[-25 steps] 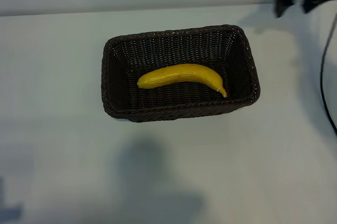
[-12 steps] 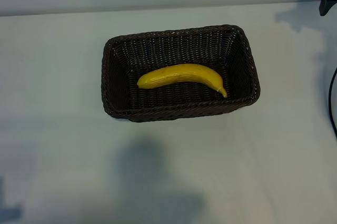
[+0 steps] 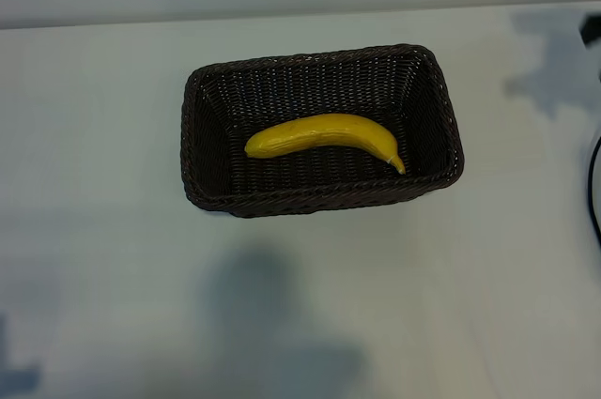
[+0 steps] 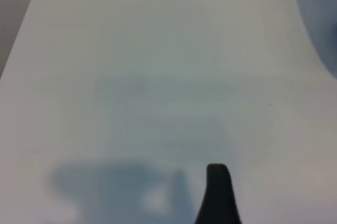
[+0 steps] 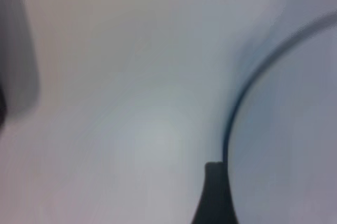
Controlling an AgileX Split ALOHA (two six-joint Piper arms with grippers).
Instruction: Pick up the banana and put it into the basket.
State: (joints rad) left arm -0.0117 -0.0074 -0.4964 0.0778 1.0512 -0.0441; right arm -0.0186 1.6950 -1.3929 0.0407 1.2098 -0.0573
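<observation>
Right gripper gone from the exterior view since earlier, jaws wide, empty; banana (image 3: 324,134) lies unmoved in basket (image 3: 319,200); left gripper wide, mostly cut off

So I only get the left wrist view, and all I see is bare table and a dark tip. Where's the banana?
Observer: The banana lies inside the basket, flat on its bottom.
Operator: Is anything holding it?
Observer: No, nothing touches it. The exterior view shows no arm above the basket.
Operator: Then where's the other arm?
Observer: Off to the side. The right tool hangs over bare table beside a dark cable, with nothing in it.
</observation>
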